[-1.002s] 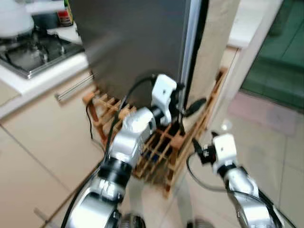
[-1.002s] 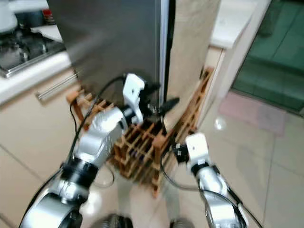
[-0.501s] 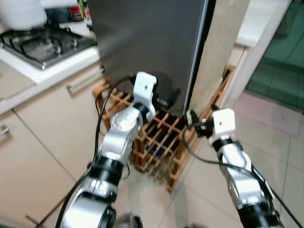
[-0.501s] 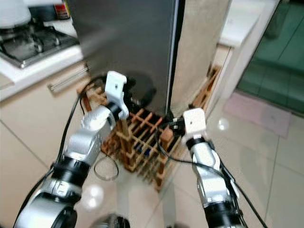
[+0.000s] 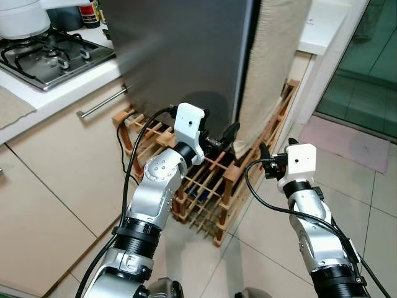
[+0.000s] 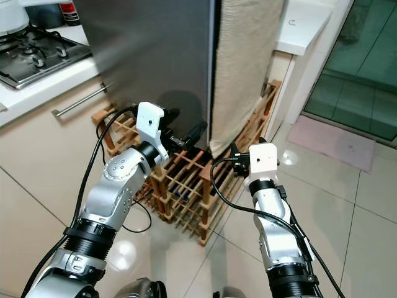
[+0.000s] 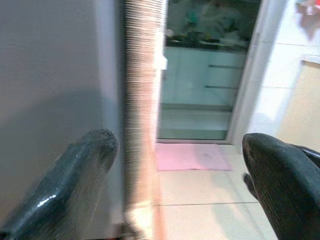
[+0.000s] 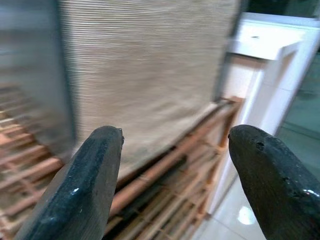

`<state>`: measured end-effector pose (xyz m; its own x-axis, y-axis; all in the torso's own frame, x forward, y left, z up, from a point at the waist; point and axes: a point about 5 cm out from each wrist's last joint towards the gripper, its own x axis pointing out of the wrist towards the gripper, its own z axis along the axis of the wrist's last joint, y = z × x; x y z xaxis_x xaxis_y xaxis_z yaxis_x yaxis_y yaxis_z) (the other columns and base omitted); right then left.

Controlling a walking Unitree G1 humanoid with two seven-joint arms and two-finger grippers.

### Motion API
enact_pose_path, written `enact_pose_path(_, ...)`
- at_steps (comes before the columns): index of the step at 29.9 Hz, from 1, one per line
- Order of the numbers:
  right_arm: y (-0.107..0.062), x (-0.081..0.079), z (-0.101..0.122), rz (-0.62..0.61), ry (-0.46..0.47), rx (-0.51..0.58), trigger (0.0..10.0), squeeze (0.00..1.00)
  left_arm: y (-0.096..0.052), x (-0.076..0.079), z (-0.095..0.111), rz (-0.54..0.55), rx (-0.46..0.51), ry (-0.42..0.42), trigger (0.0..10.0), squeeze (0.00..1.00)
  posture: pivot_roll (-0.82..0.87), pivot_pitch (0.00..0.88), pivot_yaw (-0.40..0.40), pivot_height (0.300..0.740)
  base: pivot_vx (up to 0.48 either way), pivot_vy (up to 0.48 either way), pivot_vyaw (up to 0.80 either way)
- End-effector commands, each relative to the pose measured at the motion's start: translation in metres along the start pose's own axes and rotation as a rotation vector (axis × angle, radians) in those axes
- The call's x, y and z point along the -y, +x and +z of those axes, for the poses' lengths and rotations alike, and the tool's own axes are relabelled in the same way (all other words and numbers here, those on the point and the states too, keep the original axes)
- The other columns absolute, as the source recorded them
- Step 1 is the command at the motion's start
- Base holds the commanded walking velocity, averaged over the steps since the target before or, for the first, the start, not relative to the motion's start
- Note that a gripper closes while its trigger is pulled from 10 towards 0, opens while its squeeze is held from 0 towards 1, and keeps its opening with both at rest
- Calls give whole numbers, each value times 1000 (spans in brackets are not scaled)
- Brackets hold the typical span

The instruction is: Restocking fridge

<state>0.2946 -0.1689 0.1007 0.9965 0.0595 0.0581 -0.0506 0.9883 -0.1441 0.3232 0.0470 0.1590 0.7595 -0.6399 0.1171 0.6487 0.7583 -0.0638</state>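
A grey steel fridge [image 5: 180,49] stands shut in front of me, with a beige cloth [image 5: 273,56] hanging down its right side. My left gripper [image 5: 218,127] is raised at the fridge's lower right edge, open and holding nothing. In the left wrist view its fingers [image 7: 85,165] frame the fridge's edge and the cloth [image 7: 142,125]. My right gripper [image 5: 273,149] hovers open and holding nothing just right of it, low in front of the cloth [image 8: 150,65], fingers [image 8: 90,180] spread.
A wooden bottle rack [image 5: 205,192] sits on the floor at the fridge's foot, below both grippers. A counter with a gas hob [image 5: 49,53] and a cabinet handle [image 5: 102,102] lie to the left. Tiled floor, a pink mat [image 5: 353,139] and a glass door [image 5: 372,56] are on the right.
The head view has swung and steadied. My left gripper has shifted left toward the fridge's edge by the cloth. The right gripper has risen since a second ago. Both stay open.
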Motion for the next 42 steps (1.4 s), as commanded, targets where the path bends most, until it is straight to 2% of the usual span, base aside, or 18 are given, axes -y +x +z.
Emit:
enact_pose_path(1, 1, 3, 1, -20, 5, 1, 10000, 51, 0, 4, 5, -21, 14, 8, 10000, 0, -119, 27, 33, 711, 0, -480, 0)
enact_pose_path(5, 1, 3, 1, -18, -12, -2, 10000, 78, -1, 4, 3, -19, 1, 13, 10000, 0, -117, 19, 32, 711, 0, -480, 700)
enact_pose_path(12, -10, 0, -4, 21, -21, -16, 10000, 51, 3, -11, -1, 97, -41, 68, 10000, 0, -122, 5, 30, 711, 36, -125, 273)
enact_pose_path(14, -19, 1, -13, 35, -25, -48, 10000, 55, 10, -22, 5, 167, -55, 133, 10000, 0, -127, 0, 28, 711, 0, 0, 0)
enact_pose_path(16, -27, 0, -21, 56, -32, -72, 10000, 55, 21, -28, 15, 197, -45, 142, 10000, 0, -133, 0, 29, 711, 0, 0, 0)
enact_pose_path(19, -31, -2, -24, 71, -28, -81, 10000, 55, 28, -27, 19, 201, -39, 150, 10000, 0, -136, 0, 29, 711, 0, 0, 0)
enact_pose_path(21, -44, -2, -32, 105, -34, -108, 10000, 59, 42, -27, 26, 243, -35, 163, 10000, 0, -145, 7, 32, 711, 0, 0, 0)
enact_pose_path(28, -67, 0, -46, 125, -53, -162, 10000, 63, 62, -26, 36, 300, -40, 215, 10000, 0, -170, 25, 44, 711, 0, 0, 0)
enact_pose_path(34, -71, -3, -46, 125, -41, -164, 10000, 63, 71, -21, 42, 308, -31, 235, 10000, 0, -176, 40, 52, 711, 0, 0, 0)
enact_pose_path(42, -82, -7, -51, 145, -27, -170, 10000, 71, 80, -7, 39, 240, -38, 210, 10000, 0, -180, 71, 69, 711, 0, 0, 0)
